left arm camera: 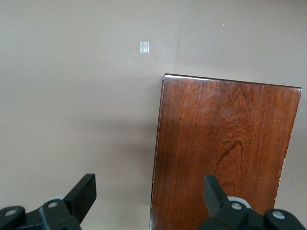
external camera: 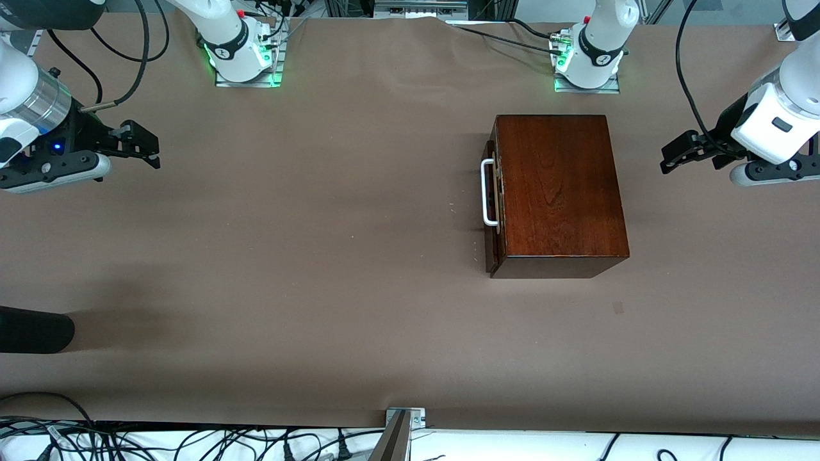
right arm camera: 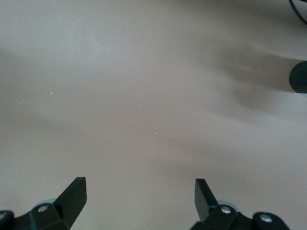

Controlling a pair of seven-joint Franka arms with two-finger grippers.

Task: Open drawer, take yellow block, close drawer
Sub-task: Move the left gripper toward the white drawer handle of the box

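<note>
Brown paper-covered table (external camera: 320,256), soft shadows, tangled black cables (external camera: 192,442) on white edge nearest the camera

Brown table cover (external camera: 320,256); small tape patch (external camera: 617,307); black cylinder (external camera: 32,330) at edge

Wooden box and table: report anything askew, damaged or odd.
Nothing stands out. The wooden box sits flat on the table, its drawer shut with the white handle intact. The left gripper and right gripper wait at their own ends of the table, jaws open.
</note>
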